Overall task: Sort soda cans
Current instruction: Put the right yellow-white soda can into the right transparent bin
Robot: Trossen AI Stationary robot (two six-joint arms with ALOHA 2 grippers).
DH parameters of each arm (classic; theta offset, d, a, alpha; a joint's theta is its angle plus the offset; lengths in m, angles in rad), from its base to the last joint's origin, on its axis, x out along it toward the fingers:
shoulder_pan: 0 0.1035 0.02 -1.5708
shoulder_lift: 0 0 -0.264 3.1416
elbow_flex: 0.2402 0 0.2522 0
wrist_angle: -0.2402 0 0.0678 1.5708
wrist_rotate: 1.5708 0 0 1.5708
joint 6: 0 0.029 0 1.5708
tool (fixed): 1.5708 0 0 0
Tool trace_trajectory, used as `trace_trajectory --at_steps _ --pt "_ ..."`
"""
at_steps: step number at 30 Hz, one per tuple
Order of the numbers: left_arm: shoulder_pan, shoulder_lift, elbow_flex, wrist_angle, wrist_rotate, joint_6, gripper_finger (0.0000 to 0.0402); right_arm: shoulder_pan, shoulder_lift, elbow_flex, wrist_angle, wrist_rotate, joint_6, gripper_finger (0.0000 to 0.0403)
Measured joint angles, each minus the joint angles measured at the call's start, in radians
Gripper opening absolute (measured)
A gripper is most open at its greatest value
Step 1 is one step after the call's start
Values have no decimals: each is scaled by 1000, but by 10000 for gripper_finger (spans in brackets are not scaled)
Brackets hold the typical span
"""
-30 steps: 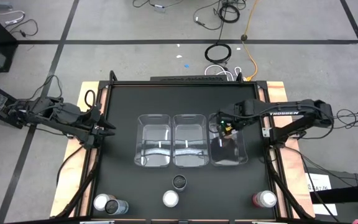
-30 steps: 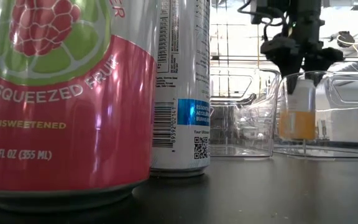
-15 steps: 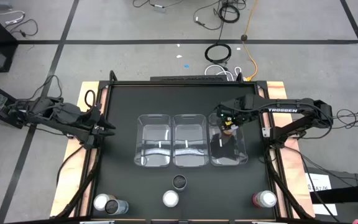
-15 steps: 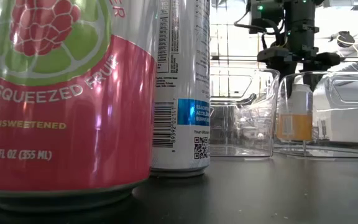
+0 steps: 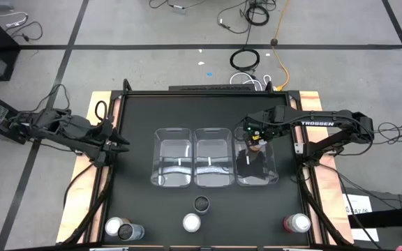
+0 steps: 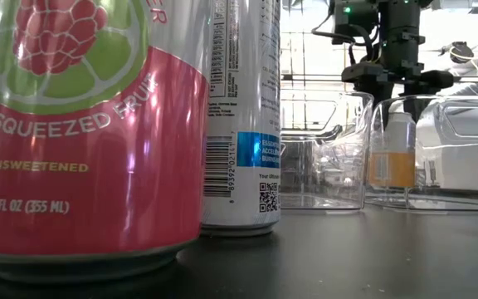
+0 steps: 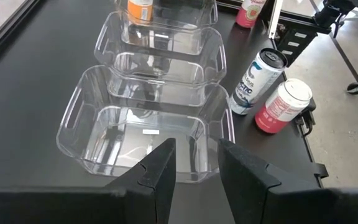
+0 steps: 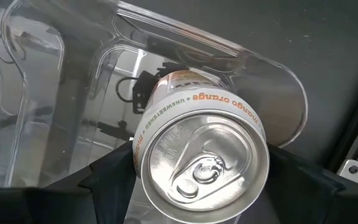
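An orange can (image 8: 201,162) stands upright on the floor of the right-hand clear bin (image 5: 257,162); it also shows in the low view (image 6: 392,154). My right gripper (image 5: 255,137) hovers open just over it, one finger on each side of its top, higher than the can in the low view (image 6: 397,79). My left gripper (image 7: 196,168) is open and empty at the table's left edge (image 5: 121,145). A pink can (image 5: 115,226) and a dark-topped can (image 5: 132,231) stand at the near left, and a red can (image 5: 295,223) at the near right.
Two more clear bins (image 5: 173,159) (image 5: 213,159) stand left of the right-hand one, in a row at mid-table. A dark-topped can (image 5: 201,203) and a silver-topped can (image 5: 191,222) stand near the front edge. The pink can (image 6: 81,133) fills the low view's left side.
My right gripper has shifted a little, still over the right-hand bin. The orange can has been set down on the bin's floor. For the last half second nothing has moved.
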Motion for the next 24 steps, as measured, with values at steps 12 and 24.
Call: trace_trajectory --at_steps 12,24 --pt "0 0 0 0 0 0 128 -1 0 0 -38 2 54 296" --pt "0 0 0 0 0 0 128 0 0 0 -35 2 86 296"
